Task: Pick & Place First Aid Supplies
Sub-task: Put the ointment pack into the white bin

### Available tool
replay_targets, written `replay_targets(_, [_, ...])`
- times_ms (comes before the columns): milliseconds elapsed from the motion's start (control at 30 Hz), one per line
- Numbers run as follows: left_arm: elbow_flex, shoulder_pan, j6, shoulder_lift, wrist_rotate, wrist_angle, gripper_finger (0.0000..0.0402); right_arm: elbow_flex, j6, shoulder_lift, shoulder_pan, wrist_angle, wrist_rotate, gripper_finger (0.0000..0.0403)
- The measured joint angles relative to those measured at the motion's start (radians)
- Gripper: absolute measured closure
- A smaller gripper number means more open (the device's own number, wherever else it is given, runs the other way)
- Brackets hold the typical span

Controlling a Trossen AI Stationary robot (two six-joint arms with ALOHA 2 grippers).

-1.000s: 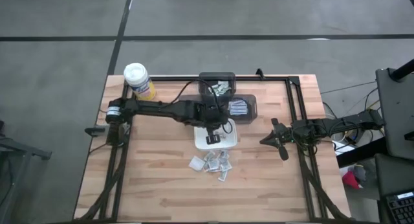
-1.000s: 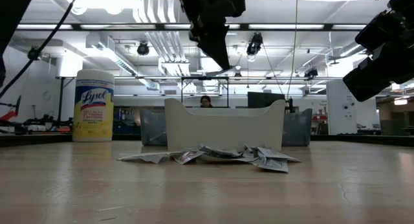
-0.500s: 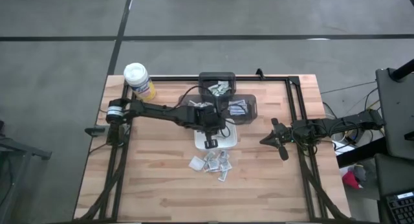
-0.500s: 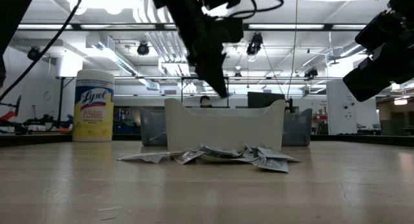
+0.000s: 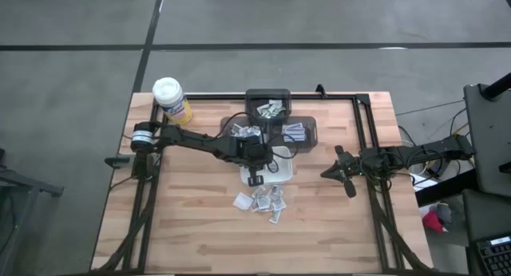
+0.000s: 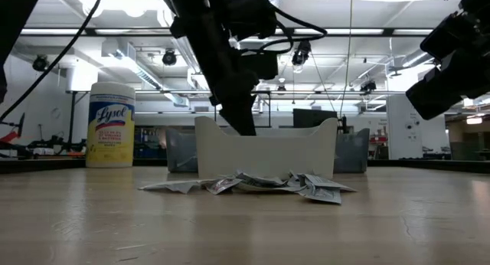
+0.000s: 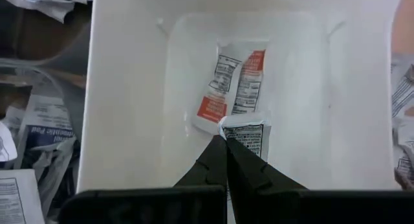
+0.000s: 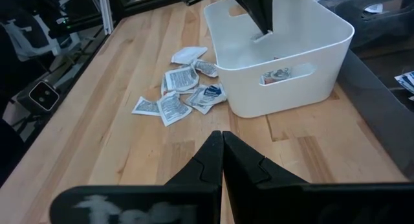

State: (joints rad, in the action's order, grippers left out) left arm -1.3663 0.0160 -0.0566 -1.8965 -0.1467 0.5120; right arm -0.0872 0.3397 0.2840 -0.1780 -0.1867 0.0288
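My left gripper [image 7: 224, 134] is shut on one small first aid packet [image 7: 248, 137] and reaches down into the white dish [image 5: 281, 174], as the low view [image 6: 243, 125] also shows. Two orange-and-white packets [image 7: 231, 87] lie on the dish's floor. Several more packets [image 5: 262, 201] lie in a loose pile on the table at the dish's near side. My right gripper [image 5: 327, 173] waits shut over the table's right part, touching nothing. My left gripper pinches the packet by one corner [image 7: 228, 127] between the free ends of its two fingers. The fingers slant down into the dish from above and from the table's left. The packet [image 8: 262, 35] hangs at the fingertips, inside the dish's walls.
A yellow canister with a white lid [image 5: 172, 99] stands at the far left corner. Three dark bins [image 5: 267, 107] [image 5: 297, 132] holding packets sit behind the dish. A black frame [image 5: 363, 124] runs along the far and right edges. The near half of the table is bare wood.
My left gripper has come down from above the dish's rim into the dish, still shut on the packet, drifting slightly toward the table's left. The dish and the pile have not moved.
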Motion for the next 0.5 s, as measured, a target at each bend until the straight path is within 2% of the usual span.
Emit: replay_targets(500, [0.055, 0.018, -0.004, 0.0, 0.026, -0.094, 0.0402, 0.0, 0.0, 0.0, 0.0, 0.007, 0.0, 0.0394])
